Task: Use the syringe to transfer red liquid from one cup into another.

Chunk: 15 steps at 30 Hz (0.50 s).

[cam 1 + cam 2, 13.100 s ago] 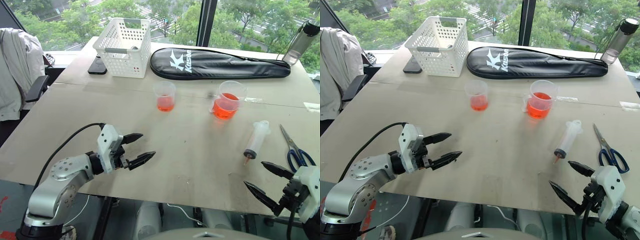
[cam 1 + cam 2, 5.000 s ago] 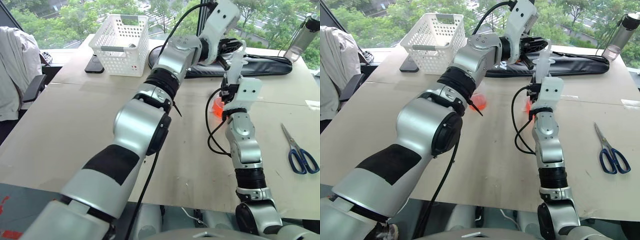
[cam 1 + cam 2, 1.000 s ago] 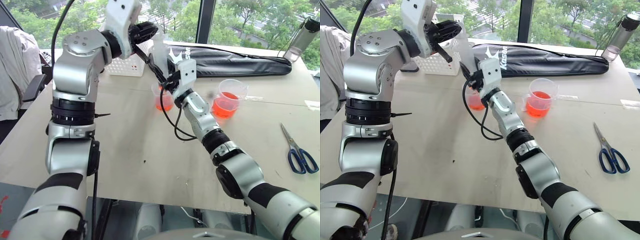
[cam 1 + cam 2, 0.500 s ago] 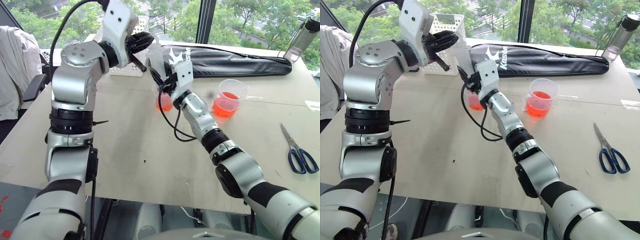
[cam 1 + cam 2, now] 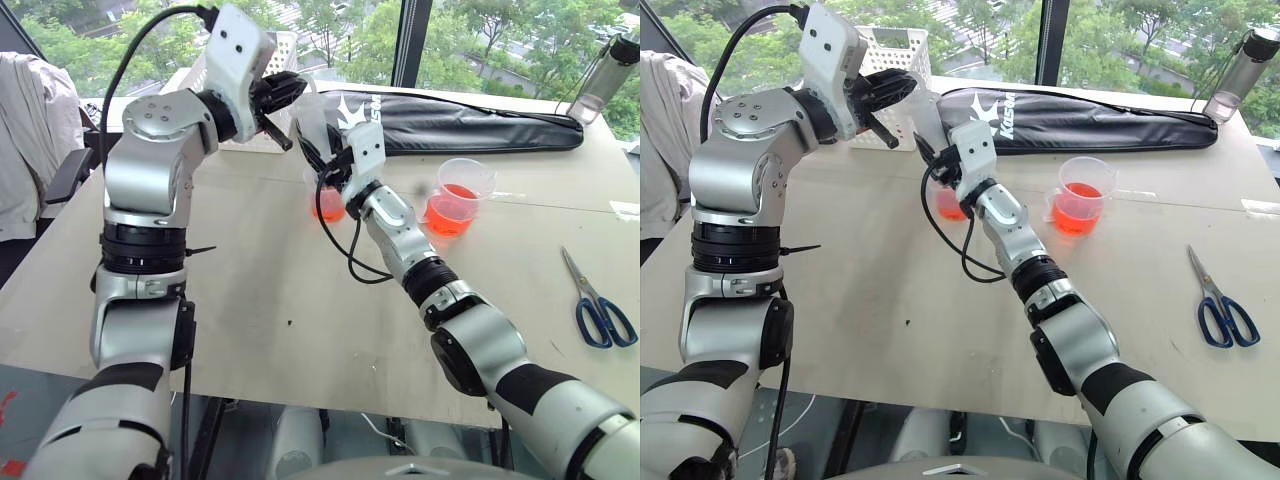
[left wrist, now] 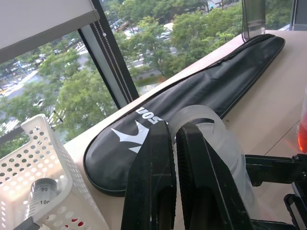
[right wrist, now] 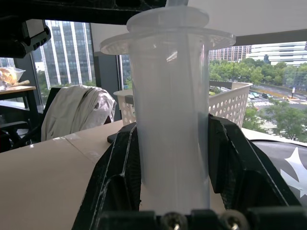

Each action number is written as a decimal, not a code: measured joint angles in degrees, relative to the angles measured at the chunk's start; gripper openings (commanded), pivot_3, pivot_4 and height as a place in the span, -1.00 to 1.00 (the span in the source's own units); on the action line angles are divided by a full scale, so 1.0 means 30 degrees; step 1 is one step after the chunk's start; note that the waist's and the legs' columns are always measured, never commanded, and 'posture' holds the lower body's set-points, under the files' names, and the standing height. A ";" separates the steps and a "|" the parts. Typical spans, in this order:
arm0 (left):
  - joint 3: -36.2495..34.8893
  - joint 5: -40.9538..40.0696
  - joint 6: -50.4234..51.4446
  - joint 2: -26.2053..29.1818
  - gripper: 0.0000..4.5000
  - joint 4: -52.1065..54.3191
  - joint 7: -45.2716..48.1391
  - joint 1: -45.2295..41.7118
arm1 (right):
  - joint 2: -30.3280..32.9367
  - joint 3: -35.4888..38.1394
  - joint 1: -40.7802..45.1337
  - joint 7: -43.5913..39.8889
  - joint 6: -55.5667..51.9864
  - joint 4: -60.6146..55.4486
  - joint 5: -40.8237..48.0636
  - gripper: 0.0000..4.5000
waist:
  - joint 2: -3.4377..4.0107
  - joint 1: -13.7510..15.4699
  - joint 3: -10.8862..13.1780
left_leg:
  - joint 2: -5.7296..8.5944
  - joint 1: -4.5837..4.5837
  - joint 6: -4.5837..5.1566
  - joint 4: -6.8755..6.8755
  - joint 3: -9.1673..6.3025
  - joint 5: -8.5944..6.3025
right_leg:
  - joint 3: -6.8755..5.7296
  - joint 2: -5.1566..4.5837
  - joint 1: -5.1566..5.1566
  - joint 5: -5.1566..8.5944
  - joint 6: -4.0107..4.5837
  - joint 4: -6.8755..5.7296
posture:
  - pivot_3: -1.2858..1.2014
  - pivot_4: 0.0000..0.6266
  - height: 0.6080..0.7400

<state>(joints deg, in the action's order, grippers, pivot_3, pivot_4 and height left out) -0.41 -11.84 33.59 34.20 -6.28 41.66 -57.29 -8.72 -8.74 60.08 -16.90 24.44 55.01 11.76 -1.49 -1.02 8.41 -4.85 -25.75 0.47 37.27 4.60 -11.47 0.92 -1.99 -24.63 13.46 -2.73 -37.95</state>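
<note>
Syringe [image 7: 168, 120] stands upright, clamped at its barrel by the right gripper [image 7: 170, 158] – narrow cup [image 5: 950, 205] directly below its tip; left gripper [image 5: 902, 88], closed, presses the plunger top.

Pale wood surface [image 5: 250, 300] carrying white basket [image 5: 885, 50], black racket bag [image 5: 470, 120], 2 clear cups w/ red liquid: wider cup [image 5: 458, 196], narrower cup [image 5: 322, 200], scissors [image 5: 598, 305] lying at right edge, bottle [image 5: 607, 65] standing far corner

Orange-red liquid [image 5: 451, 214], blue-handled scissors [image 5: 604, 321]

White "K" logo on black racket case [image 5: 460, 125]; "50", "100" on cylinder [image 6: 42, 196] in basket [image 6: 57, 191].
</note>
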 measured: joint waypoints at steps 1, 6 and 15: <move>-0.0407 -0.0396 0.0402 -0.0163 -1.00 -0.0058 0.0005 -0.0009 | 0.0000 0.0000 0.0002 0.0002 0.0014 -0.0012 -0.0011 -0.34 | 0.0000 -0.0002 0.0000 | 0.0000 0.0001 0.0001 0.0000 0.0000 -0.0001 | 0.0001 0.0000 0.0000 0.0000 0.0000 -0.0001 | 0.03 -0.52 0.75; -0.2626 -0.3056 0.3034 -0.0252 -0.15 -0.0689 0.0560 -0.0096 | -0.0001 0.0277 0.0118 0.0421 0.0184 -0.0171 0.0005 -0.35 | 0.0000 -0.0062 0.0001 | -0.0003 0.0001 -0.0001 0.0002 -0.0007 0.0001 | -0.0003 0.0000 0.0000 0.0000 -0.0001 -0.0005 | 0.03 -0.52 0.75; -0.5236 -0.5899 0.5259 0.1129 1.00 -0.0504 0.1141 0.1487 | -0.0080 0.0290 0.0657 0.0737 0.0442 -0.1069 0.0039 -0.35 | 0.0001 -0.0443 0.0002 | -0.0005 0.0004 -0.0011 -0.0008 -0.0017 0.0006 | -0.0009 -0.0005 0.0003 0.0000 0.0000 -0.0004 | 0.03 -0.52 0.75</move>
<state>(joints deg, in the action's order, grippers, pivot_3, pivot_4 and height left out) -16.12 -29.53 49.37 37.59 -7.79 45.08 -52.83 -8.96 -7.87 62.05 -14.69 25.77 51.80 11.88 -1.48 -2.35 8.41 -4.87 -25.74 0.43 37.24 4.55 -11.45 0.89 -2.00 -24.62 13.46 -2.73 -37.96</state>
